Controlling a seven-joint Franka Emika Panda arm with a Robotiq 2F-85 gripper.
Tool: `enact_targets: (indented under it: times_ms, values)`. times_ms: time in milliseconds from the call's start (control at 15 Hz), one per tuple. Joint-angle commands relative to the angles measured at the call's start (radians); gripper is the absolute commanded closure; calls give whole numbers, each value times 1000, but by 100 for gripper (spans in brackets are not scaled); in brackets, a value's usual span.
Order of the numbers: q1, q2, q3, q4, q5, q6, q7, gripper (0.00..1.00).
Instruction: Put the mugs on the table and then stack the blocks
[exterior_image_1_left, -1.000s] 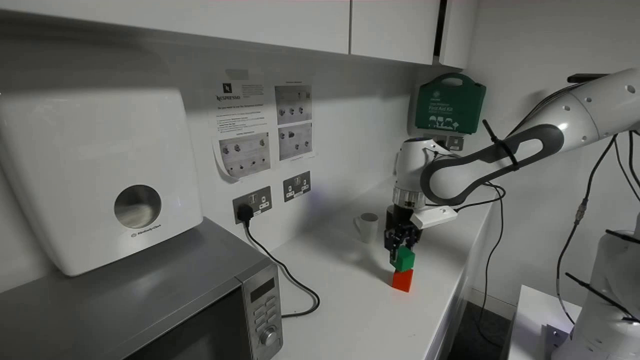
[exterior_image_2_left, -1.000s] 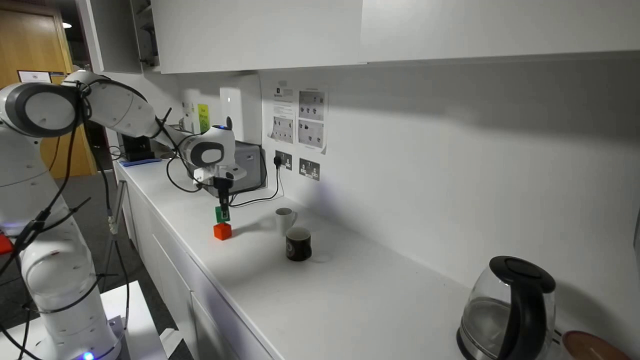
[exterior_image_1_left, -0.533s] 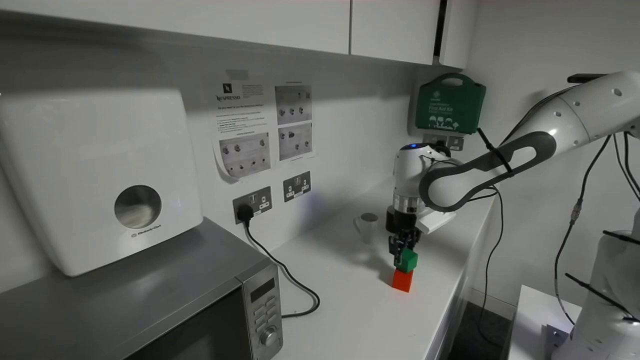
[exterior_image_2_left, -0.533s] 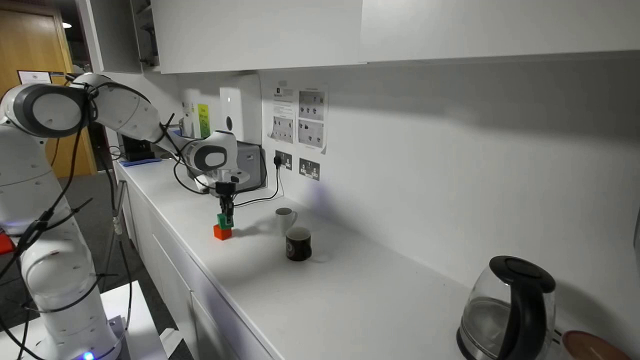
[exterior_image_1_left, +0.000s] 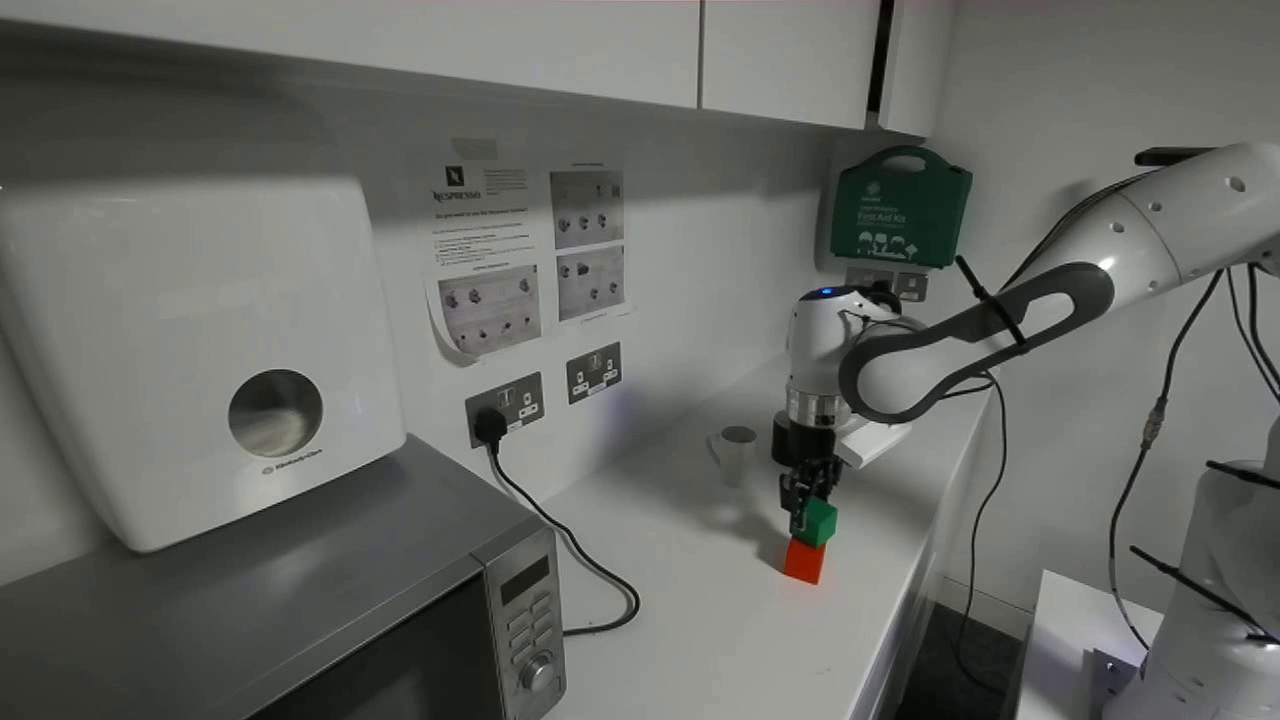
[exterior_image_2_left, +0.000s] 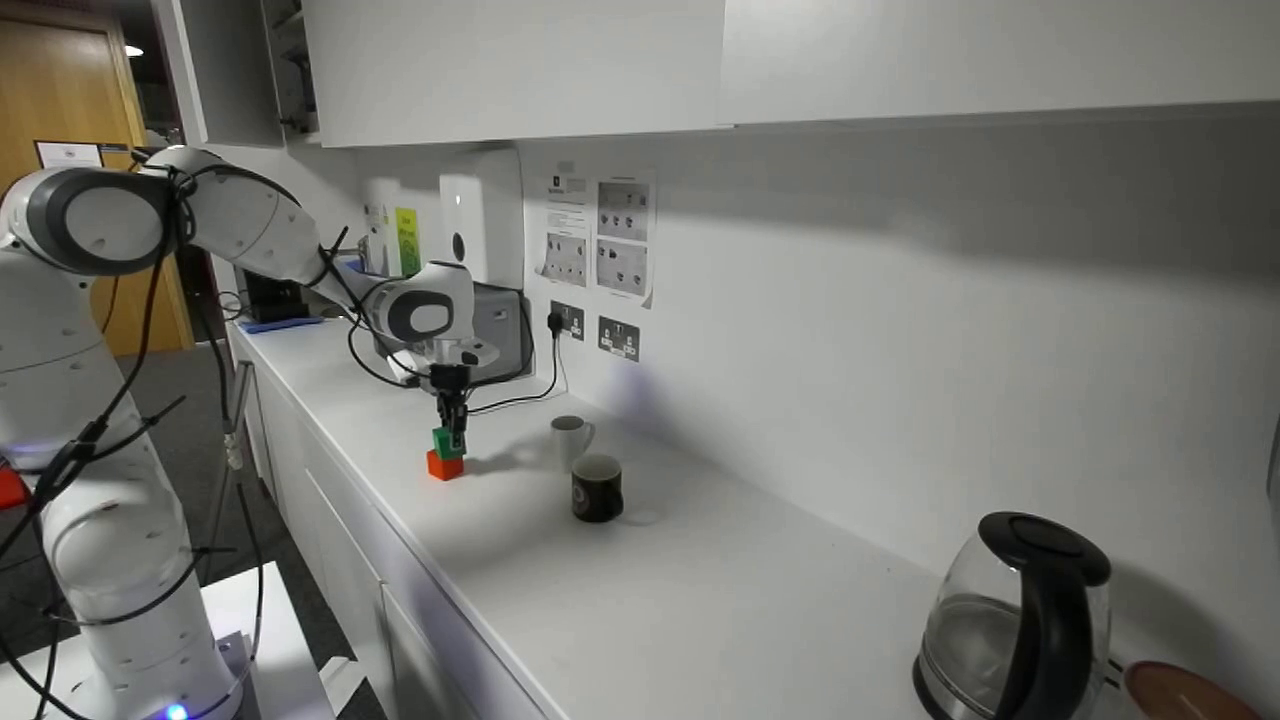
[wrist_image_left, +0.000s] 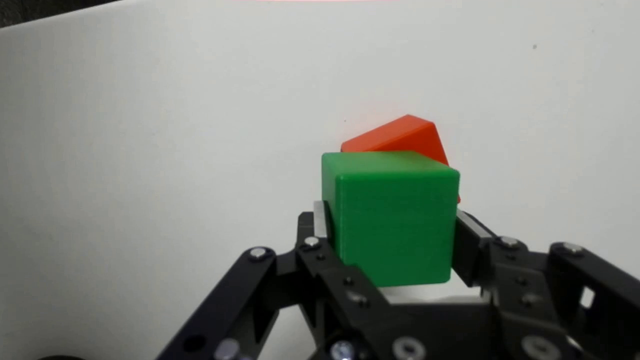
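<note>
My gripper is shut on the green block, with a finger on either side. The green block sits directly over the red block and is still just above its top, slightly off-centre. In the wrist view the red block shows behind the green one, turned at an angle to it. The white mug and the dark mug stand upright on the white table. In an exterior view the white mug is beside the gripper; the dark mug is partly hidden behind it.
A grey microwave and its black cable lie along the wall. A glass kettle and a brown round object stand at the far end. Wall cabinets hang above the table. A green first aid box is on the wall.
My gripper has come down with the green block, narrowing the gap to the red block. In the last half second the green block has shifted very slightly toward the table's front edge.
</note>
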Motion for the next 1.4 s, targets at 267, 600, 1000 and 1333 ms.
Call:
enact_targets:
  times_ms: [267,600,1000,1333]
  values:
    - [16,-27,-4,-6,68,-49,-83,68]
    - [20,-18,-2,0,93,-44,-114,68]
    - [18,-5,-5,7,115,-38,-145,68]
    - [12,6,-11,11,112,-31,-151,68]
